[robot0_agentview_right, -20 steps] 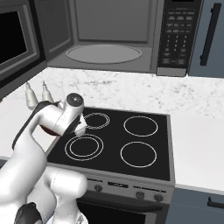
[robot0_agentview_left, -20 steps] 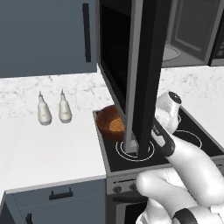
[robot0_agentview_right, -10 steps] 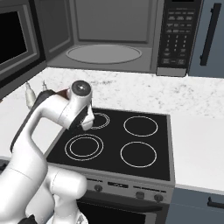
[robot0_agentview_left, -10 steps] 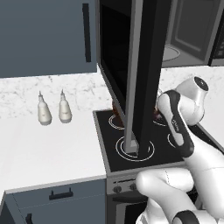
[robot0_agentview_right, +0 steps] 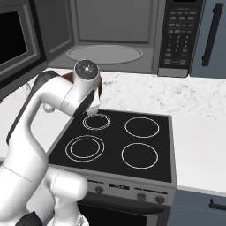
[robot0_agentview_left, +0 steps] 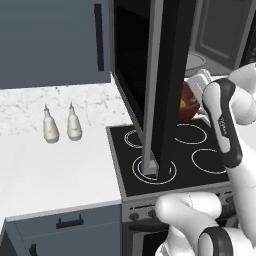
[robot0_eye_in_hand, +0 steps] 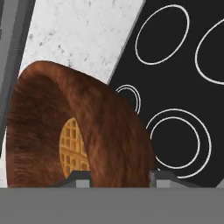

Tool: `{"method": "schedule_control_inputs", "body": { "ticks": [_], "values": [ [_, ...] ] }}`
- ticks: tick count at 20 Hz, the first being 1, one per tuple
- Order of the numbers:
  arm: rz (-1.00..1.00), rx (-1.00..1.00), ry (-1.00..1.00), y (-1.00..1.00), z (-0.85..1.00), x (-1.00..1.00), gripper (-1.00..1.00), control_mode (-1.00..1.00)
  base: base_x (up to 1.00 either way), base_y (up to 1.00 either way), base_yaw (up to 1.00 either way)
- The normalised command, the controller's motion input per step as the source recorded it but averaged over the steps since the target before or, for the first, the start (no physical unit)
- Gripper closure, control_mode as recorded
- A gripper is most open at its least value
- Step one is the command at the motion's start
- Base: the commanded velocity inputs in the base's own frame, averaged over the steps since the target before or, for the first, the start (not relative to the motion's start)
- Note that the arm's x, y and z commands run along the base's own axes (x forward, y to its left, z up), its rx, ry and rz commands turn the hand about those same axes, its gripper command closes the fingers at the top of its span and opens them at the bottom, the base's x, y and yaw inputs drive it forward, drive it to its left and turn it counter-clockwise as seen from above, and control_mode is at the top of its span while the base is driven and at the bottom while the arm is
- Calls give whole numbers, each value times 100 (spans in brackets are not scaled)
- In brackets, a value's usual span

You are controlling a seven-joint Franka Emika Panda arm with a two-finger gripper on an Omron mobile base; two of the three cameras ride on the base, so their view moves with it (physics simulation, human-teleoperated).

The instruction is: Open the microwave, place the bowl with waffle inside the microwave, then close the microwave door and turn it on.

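Hand view: the bowl [robot0_eye_in_hand: 78, 131] is lifted above the cooktop [robot0_eye_in_hand: 183, 87], its rim wall between the two fingertips [robot0_eye_in_hand: 78, 178].
The gripper [robot0_eye_in_hand: 116, 177] is clamped on the bowl's wall, one tip inside and one outside, and the waffle [robot0_eye_in_hand: 72, 146] sits in the bowl at about 8 o'clock of the frame (its grid pattern is plain to see). In the left base view the bowl [robot0_agentview_left: 187, 102] hangs at about 2 o'clock, partly behind the swung-out microwave door [robot0_agentview_left: 167, 85], above the back burners. In the right base view the microwave [robot0_agentview_right: 114, 35] stands open, its turntable [robot0_agentview_right: 105, 54] bare, with a sliver of the bowl [robot0_agentview_right: 99, 86] beside the wrist.
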Motion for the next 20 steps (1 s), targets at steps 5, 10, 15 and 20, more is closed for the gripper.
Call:
{"method": "schedule_control_inputs", "body": {
  "ticks": [5, 10, 15, 20],
  "values": [
    [-13, 14, -19, -28, 96, -19, 100, -100, 0, 0, 0],
    [-13, 12, -19, -20, 76, -17, 100, -100, 0, 0, 0],
    [-15, 2, -12, -1, 56, 17, 100, -100, 0, 0, 0],
    [-17, -7, 2, 16, 3, 86, 100, -100, 0, 0, 0]
  ]
}}
